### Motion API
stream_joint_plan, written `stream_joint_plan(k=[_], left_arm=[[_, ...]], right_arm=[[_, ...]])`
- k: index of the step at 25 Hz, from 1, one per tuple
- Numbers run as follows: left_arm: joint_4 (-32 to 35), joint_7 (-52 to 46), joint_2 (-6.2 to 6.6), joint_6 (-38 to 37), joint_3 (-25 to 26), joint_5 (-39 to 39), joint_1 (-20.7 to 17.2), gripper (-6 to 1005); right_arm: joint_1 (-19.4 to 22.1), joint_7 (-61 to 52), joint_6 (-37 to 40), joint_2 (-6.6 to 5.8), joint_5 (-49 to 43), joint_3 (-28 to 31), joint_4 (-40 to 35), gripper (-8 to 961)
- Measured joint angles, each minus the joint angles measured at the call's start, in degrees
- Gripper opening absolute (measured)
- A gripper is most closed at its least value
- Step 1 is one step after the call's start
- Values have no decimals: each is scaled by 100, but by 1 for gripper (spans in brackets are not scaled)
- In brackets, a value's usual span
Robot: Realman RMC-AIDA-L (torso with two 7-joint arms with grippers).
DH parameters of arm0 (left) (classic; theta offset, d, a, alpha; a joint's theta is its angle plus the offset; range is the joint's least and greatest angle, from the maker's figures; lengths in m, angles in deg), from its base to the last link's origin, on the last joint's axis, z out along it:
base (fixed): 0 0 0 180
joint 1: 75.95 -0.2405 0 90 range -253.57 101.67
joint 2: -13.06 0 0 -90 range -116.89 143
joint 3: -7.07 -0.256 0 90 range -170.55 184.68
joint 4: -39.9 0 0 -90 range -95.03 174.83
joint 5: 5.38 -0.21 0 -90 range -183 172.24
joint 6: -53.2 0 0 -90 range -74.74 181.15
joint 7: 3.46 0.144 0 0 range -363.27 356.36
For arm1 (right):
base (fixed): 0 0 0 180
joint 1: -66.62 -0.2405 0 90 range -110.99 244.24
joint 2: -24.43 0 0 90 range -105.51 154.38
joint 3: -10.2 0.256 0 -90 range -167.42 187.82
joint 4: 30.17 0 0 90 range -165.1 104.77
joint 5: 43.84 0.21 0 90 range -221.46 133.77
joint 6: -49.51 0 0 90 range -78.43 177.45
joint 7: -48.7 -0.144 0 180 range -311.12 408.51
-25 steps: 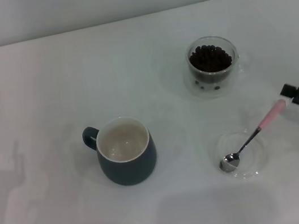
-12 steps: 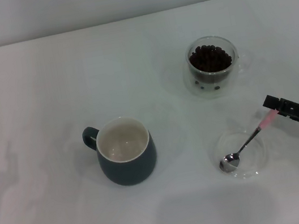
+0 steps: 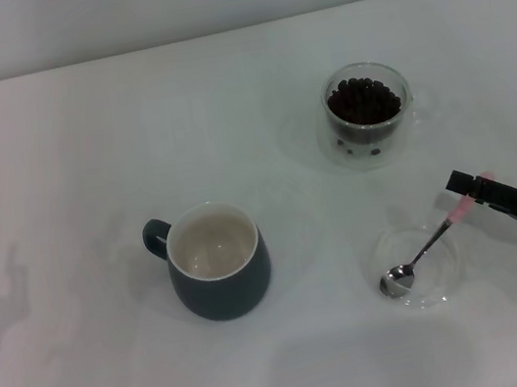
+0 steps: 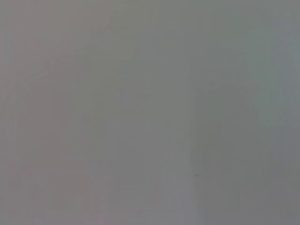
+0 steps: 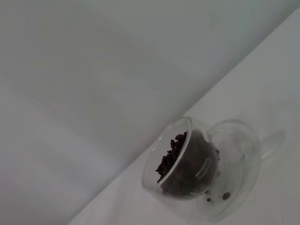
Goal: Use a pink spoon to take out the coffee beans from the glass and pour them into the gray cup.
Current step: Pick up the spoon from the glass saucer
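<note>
Over the last second the right hand (image 3: 464, 187) has slid in from the tabletop's right edge to the pink spoon (image 3: 430, 242), now at its handle end; whether it has clenched I cannot tell. The spoon's bowl rests in a shallow clear dish (image 3: 449, 287), so the pickup looks about to begin. The glass (image 3: 368, 113) of coffee beans (image 3: 362, 101) stands beyond, the gray cup (image 3: 218, 260) well apart across bare tabletop (image 3: 59, 187), leaving open room; the left hand is out of view.

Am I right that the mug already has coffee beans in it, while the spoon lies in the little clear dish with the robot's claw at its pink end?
Not quite. The head view shows the gray cup with a bare cream inside; the coffee beans are in the glass. The rest holds: the pink spoon lies in the clear dish, with the right gripper at its pink end.
</note>
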Motion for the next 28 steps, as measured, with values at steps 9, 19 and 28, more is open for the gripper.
stream_joint_plan(k=[9, 19, 28], left_arm=[[3, -1, -7, -1, 0, -12, -18, 457], [3, -1, -8, -2, 0, -38, 4, 455], [2, 0, -10, -2, 0, -37, 13, 454]], right_arm=[[-16, 36, 36, 10, 12, 40, 37, 677], [-3, 34, 173, 7, -4, 31, 42, 457], [-2, 13, 179, 7, -8, 44, 42, 387]])
